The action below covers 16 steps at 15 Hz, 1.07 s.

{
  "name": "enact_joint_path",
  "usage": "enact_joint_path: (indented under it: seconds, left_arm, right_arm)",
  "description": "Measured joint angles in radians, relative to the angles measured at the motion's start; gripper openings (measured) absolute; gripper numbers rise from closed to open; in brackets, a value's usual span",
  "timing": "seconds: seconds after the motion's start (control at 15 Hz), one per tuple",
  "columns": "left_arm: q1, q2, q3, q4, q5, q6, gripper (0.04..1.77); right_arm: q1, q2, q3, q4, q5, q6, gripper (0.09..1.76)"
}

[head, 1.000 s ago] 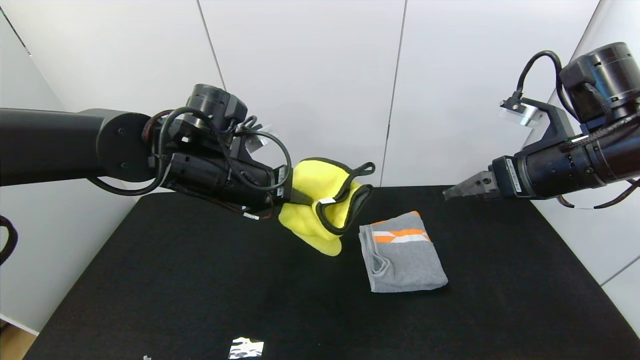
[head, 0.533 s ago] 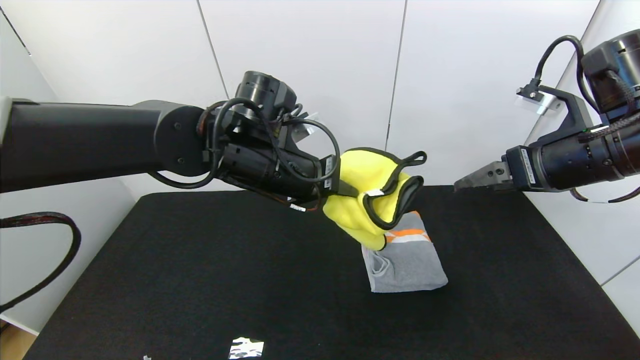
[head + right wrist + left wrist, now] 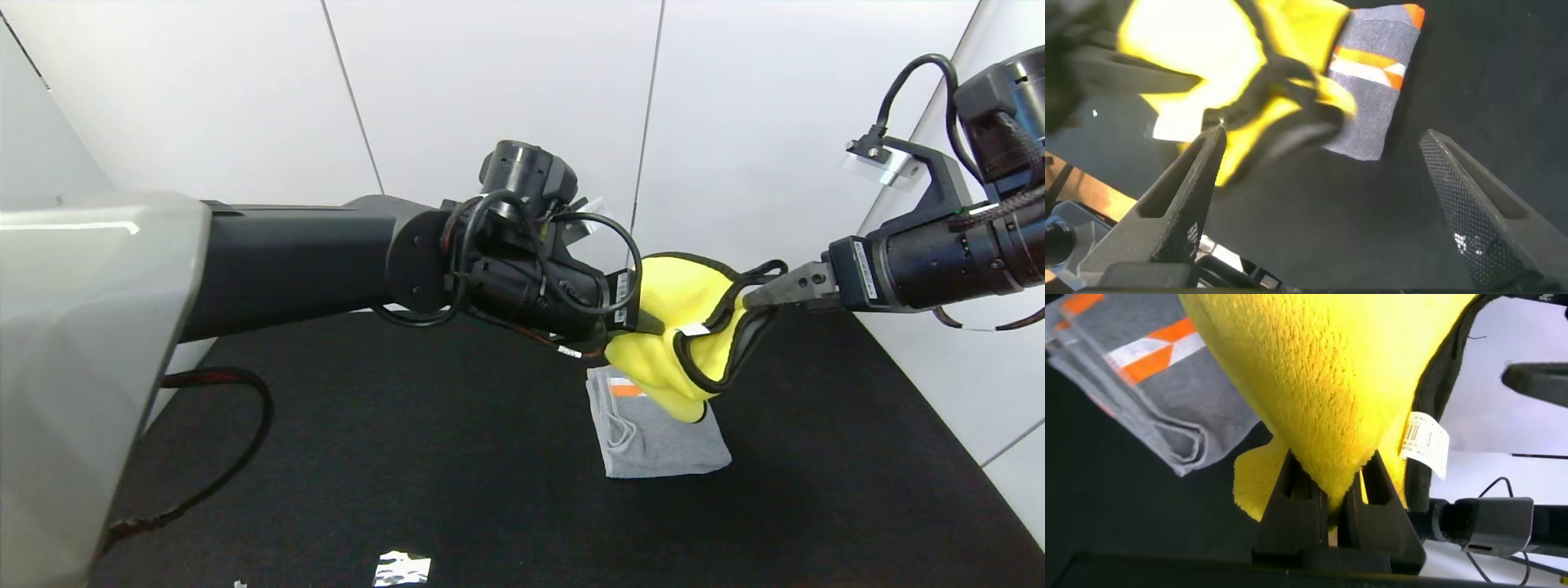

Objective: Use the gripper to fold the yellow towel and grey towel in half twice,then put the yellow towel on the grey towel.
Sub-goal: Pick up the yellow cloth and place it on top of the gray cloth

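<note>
So, quick rundown:
table: black, big
grey towel: folded, lying flat mid-table
yellow towel: bunched, hanging in the air over the grey one's far end
left gripper: clamped on the yellow towel
right gripper: jaws spread wide, holding nothing, raised at the right by the towel's black trim

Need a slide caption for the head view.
Left claw carries bunched yellow towel above folded grey towel; open right claw nearby.
</note>
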Motion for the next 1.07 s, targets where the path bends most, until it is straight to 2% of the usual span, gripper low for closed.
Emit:
enact_joint_path:
  seconds: [0.27,0.73,1.07]
  left_arm:
    - [-0.026,0.069,-0.032,-0.072,-0.019,-0.041,0.19]
    - [-0.053,0.17,-0.019,-0.264,-0.02,-0.13,0.19]
    - [-0.051,0.216,0.016,-0.277,-0.016,-0.141,0.19]
  right_arm:
    - [0.005,-0.001,0.004,-0.002,-0.001,-0.001,1.71]
    - [0.003,-0.009,0.019,-0.001,0.001,-0.049,1.71]
    - [0.005,-0.01,0.023,-0.002,0.001,-0.049,1.71]
